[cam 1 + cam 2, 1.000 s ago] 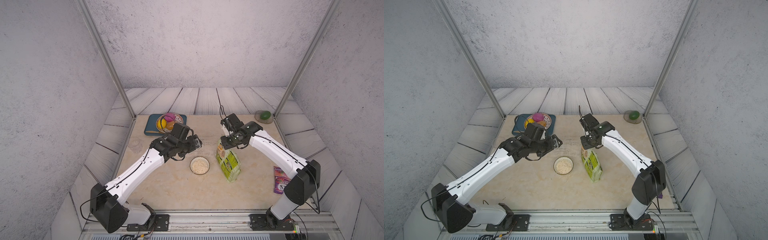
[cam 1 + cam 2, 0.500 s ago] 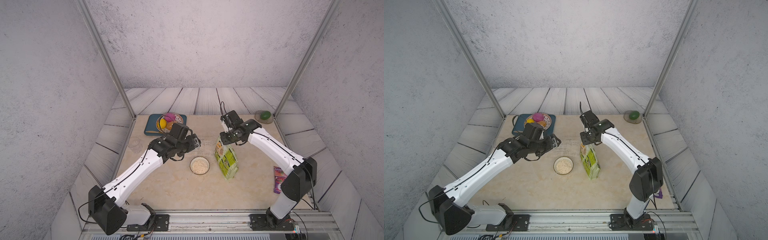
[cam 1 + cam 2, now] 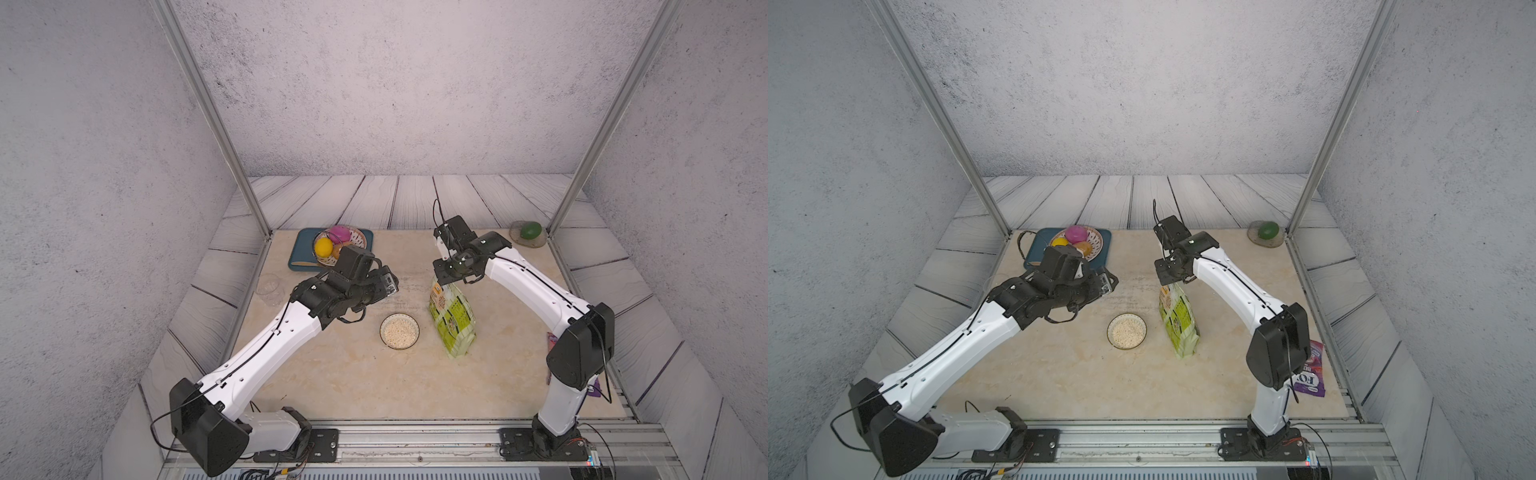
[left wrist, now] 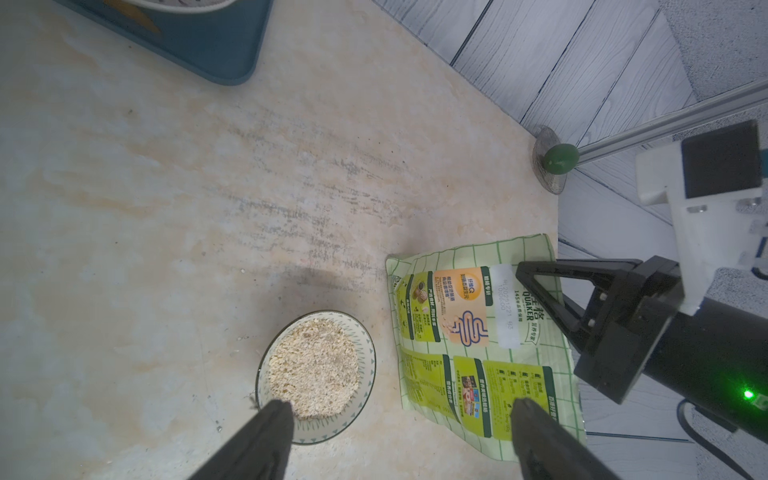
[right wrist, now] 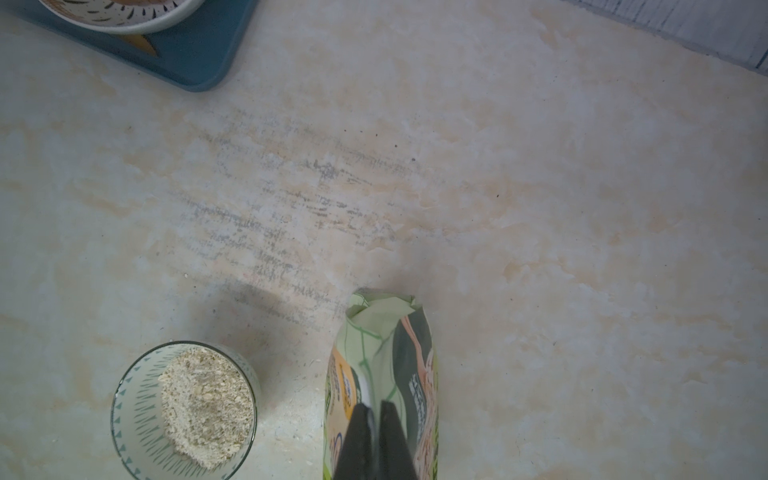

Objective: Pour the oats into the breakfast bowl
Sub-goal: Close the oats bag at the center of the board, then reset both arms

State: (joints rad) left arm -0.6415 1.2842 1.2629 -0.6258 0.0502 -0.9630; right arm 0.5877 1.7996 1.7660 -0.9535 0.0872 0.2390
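Note:
The breakfast bowl [image 3: 399, 331] [image 3: 1126, 331] stands on the table's middle, with a heap of pale oats [image 4: 316, 370] [image 5: 208, 407] inside it. Its patterned rim [image 4: 368, 357] shows in the left wrist view. Just right of it the lime-green oats pouch [image 3: 451, 320] [image 3: 1177, 322] [image 4: 469, 332] [image 5: 386, 332] stands upright on the table. My right gripper [image 5: 376, 405] [image 3: 444, 281] points down at the pouch's top, shut on its upper edge. My left gripper [image 4: 401, 415] [image 3: 386, 286] hovers open behind and left of the bowl, holding nothing.
A blue tray [image 3: 299, 257] at the back left carries a patterned dish of fruit [image 3: 332, 243]. A green fruit [image 3: 531, 230] lies on a clear dish at the back right. A purple candy bag [image 3: 1308, 370] lies by the right arm's base. A few flakes lie around the bowl.
The right gripper shifted a little at the pouch's top, opened briefly and shut again. The pouch stays standing. The left arm has hardly moved.

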